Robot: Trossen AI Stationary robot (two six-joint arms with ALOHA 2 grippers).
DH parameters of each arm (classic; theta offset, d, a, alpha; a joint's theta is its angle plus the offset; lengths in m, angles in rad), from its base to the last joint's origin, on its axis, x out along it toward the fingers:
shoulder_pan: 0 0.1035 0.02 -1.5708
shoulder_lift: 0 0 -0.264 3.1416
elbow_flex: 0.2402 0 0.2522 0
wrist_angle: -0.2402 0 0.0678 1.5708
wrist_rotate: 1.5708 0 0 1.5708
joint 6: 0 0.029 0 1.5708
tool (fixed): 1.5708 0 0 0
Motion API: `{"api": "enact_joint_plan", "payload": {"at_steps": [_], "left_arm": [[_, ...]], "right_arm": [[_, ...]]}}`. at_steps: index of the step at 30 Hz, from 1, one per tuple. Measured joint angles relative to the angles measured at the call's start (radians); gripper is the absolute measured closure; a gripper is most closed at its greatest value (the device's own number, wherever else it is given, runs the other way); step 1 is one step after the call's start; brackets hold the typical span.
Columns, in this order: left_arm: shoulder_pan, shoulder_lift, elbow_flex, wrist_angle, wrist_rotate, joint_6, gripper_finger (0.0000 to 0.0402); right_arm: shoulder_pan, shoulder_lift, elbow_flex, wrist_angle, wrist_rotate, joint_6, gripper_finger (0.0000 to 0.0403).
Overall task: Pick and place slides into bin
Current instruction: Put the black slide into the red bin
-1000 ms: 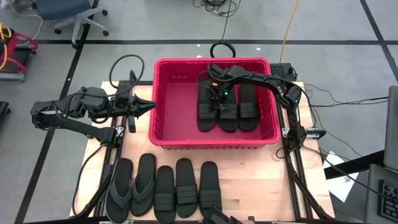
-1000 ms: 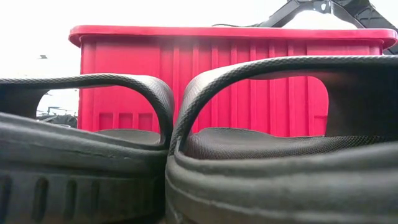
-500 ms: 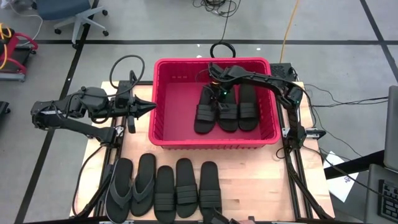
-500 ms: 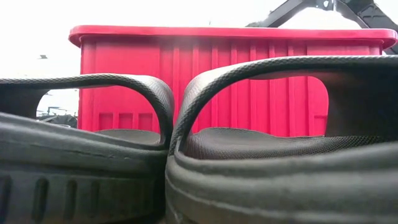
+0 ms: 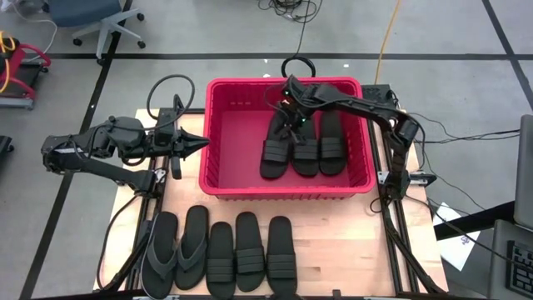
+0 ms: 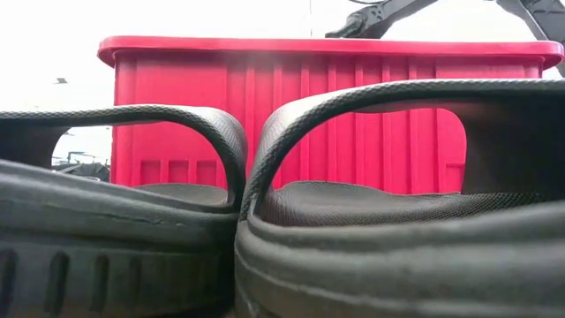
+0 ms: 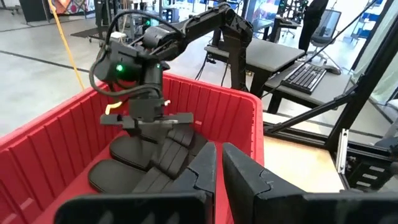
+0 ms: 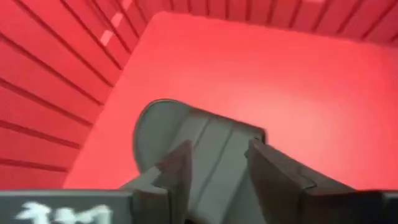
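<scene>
Inside the bin (image 5: pixel 218 142), three slides (image 5: pixel 303 143)

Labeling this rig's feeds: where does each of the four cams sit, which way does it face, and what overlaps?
High: overhead, straight down on the table, both arms, the bin, five slides in a row.
Low: table height, level across; slides up close, bin wall behind, an arm above the rim.
Left wrist: beside the bin, facing in; own shut left gripper at the bottom, right gripper over three binned slides.
Right wrist: inside the bin, looking down; own fingers apart over one slide.
Shared: all four show the bin.
</scene>
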Motion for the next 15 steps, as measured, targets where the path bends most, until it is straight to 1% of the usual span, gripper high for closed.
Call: {"api": "enact_joint_plan", "payload": {"at_steps": [2, 5, 6, 7, 8, 11, 15], "left_arm": [[0.000, 0.000, 0.000, -0.001, 0.000, 0.002, 0.0378], [0.000, 0.000, 0.000, -0.004, 0.000, 0.004, 0.0378], [0.000, 0.000, 0.000, -0.009, -0.001, 0.005, 0.0378], [0.000, 0.000, 0.000, -0.020, -0.001, 0.005, 0.0378], [0.000, 0.000, 0.000, -0.033, -0.001, 0.004, 0.0378], [0.000, 0.000, 0.000, -0.076, -0.003, -0.020, 0.0378], [0.000, 0.000, 0.000, -0.105, -0.007, -0.051, 0.0378]], "right_arm": [[0.019, 0.002, 0.000, -0.029, -0.011, -0.010, 0.0299], [0.061, -0.001, 0.000, -0.076, -0.054, -0.038, 0.0356], [0.076, -0.001, -0.002, -0.082, -0.053, -0.041, 0.0377], [0.090, -0.001, -0.008, -0.081, -0.051, -0.042, 0.0389], [0.102, 0.000, -0.016, -0.081, -0.049, -0.037, 0.0395], [0.124, 0.001, -0.032, -0.069, -0.040, -0.012, 0.0392], [0.137, 0.000, -0.077, -0.047, -0.073, 0.002, 0.0401]]}}
